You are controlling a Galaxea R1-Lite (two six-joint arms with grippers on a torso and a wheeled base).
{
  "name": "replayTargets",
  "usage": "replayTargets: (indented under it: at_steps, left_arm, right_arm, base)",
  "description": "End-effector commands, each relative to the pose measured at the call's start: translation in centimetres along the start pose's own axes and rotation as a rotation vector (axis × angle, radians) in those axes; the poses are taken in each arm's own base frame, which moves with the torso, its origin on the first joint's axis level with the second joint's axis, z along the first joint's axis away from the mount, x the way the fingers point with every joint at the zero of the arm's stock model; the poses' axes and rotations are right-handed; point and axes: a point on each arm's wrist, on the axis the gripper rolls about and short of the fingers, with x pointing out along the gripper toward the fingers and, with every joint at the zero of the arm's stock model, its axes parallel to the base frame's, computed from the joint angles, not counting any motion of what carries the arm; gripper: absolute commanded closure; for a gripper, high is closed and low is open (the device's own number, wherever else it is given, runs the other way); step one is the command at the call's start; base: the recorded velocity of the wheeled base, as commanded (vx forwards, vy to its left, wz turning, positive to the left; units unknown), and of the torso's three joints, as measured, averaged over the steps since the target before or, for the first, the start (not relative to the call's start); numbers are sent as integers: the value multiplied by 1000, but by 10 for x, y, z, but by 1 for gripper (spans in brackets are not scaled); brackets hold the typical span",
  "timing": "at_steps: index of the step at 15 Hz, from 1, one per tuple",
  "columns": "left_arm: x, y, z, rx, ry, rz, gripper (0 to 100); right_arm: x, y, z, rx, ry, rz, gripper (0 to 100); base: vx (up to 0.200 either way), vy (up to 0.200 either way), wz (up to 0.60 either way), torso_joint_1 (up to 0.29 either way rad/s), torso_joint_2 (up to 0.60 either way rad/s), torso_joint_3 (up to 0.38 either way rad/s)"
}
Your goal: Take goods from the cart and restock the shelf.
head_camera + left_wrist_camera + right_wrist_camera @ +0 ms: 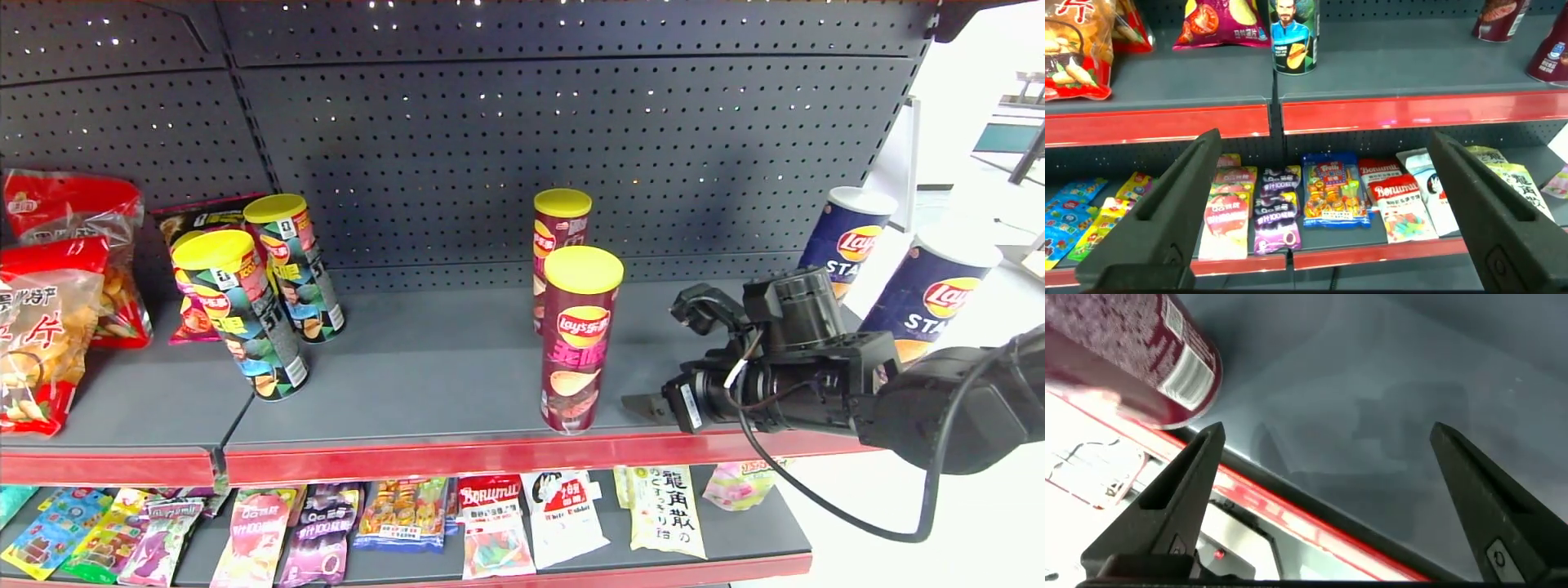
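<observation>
Head view: grey metal shelf with red front lip and perforated back panel. Item one, maroon cylindrical chip can with yellow lid, upright near the front lip, about mid-shelf. Item two, a second maroon can of the same kind, upright directly behind it, close to the back panel. Items three and four, two multicoloured chip cans with yellow lids, upright towards the left, one ahead of the other. Red snack bags at the far left end. Two dark blue cans with white lids at the right end. Lower shelf: a row of flat sweet packets, standing face out. Right gripper: level with the front lip, just right of the front maroon can and not touching it; the right wrist view shows its fingers spread wide with nothing between them, over the bare shelf surface. Left gripper: fingers wide apart, empty, facing the lower shelf and its packets from in front.
</observation>
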Motion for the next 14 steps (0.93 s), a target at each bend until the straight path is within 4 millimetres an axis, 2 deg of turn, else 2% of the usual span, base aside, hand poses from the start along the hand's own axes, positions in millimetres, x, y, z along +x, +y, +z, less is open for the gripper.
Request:
replayTargets:
  at_steps: [1, 14]
  left_arm:
    - [0, 0, 0, 0, 0, 1, 0]
    - [0, 0, 0, 0, 0, 1, 0]
  right_arm:
    - [8, 4, 0, -8, 10, 11, 0]
    - [27, 18, 2, -40, 26, 14, 0]
  base:
    - [0, 0, 0, 0, 0, 0]
    - [0, 0, 0, 0, 0, 0]
